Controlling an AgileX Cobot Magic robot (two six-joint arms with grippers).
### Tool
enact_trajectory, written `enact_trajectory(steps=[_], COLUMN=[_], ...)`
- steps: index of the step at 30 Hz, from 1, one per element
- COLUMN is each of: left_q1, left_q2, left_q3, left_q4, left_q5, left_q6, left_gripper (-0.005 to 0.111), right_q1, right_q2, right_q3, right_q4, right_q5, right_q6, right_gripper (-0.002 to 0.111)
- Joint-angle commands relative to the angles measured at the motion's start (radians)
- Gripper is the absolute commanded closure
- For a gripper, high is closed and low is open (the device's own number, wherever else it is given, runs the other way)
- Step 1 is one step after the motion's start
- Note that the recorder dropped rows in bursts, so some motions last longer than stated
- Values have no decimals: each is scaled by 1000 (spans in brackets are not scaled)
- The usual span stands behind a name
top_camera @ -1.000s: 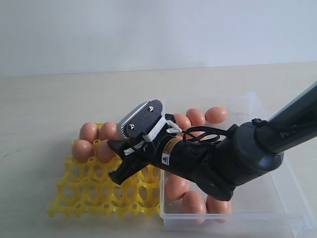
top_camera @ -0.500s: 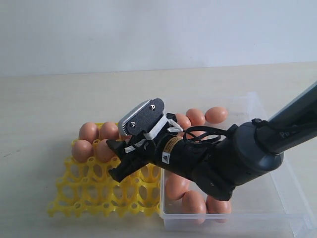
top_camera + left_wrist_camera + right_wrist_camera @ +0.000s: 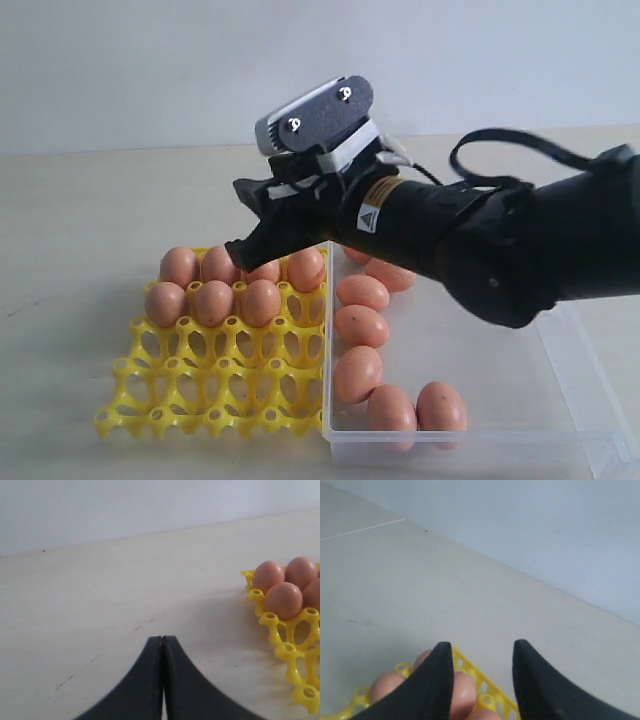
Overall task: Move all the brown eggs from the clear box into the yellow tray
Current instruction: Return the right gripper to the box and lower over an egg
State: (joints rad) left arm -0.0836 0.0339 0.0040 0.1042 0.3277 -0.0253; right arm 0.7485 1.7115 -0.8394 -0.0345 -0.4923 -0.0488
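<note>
Exterior view shows yellow tray (image 3: 200, 400) on beige table (image 3: 80, 200), white wall (image 3: 150, 70) behind.

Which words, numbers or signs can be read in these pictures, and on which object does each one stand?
Black warning triangle, a sign without words: on the yellow label on the right arm's wrist.
Any print beside the triangle on that label: too blurred to read.
No text is visible on the brown eggs, the yellow tray or the clear box.

Exterior front-on, wrists low, sharing yellow tray (image 3: 200, 390)
</note>
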Motion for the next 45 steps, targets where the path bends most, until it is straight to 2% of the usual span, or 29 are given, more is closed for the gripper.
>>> enact_trajectory(steps=[1,6,11,15,20,24,29,33,38,45], left_q1=[-7,-7,-7,-7,-7,-7,-7,-7,-7,-7], left_q2=[2,2,2,2,2,2,2,2,2,2], left_q3=[-4,-4,-4,-4,-4,-4,-4,-4,-4,-4], left_q4=[-2,-2,-2,-2,-2,-2,-2,-2,-2,-2], left_q5=[-12,-12,-12,-12,-12,-12,-12,-12,-12,-12], left_q6=[-4,-4,-4,-4,-4,-4,-4,-4,-4,-4], left_gripper=[107,107,107,107,107,107,107,107,107,107], right_q1=[-6,-6,-49,-126,-218,-257,-259,-259,-259,-263], right_q2=[-123,-230,-313,-336,-300,-251,-167,-104,-69,-63], right_q3=[-6,-6,-6,-33,-98,-98,-98,-98,-98,-98], right_q4=[18,19,17,19,41,163,293,391,399,387], right_q5=[255,542,890,1178,1529,1547,1473,1439,1388,1329], right_q6=[19,1,-3,87,100,74,40,1,11,16], right_gripper=[87,98,99,99,99,99,97,84,60,60])
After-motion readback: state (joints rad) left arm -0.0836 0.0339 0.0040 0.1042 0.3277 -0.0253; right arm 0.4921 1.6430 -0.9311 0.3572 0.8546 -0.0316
